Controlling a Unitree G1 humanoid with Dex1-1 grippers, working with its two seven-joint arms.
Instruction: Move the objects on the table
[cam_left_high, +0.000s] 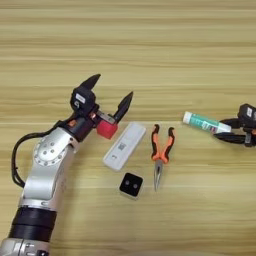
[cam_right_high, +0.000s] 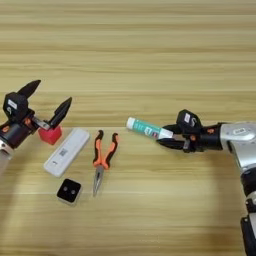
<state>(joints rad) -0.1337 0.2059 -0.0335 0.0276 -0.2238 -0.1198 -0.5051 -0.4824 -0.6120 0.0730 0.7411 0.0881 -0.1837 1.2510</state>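
With the left gripper (cam_left_high: 111, 91) spread wide above the red cube (cam_left_high: 106, 130) and the right gripper (cam_right_high: 168, 136) pinching only the white tube (cam_right_high: 146, 128) by its end, the tube may pivot loose.

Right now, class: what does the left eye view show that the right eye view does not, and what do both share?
Left eye only: the left arm's silver forearm and cable. Right eye only: the right arm's silver forearm behind the right gripper.

Both: the left gripper open above the small red cube, the right gripper closed on the white tube, plus the white device, pliers and black block.
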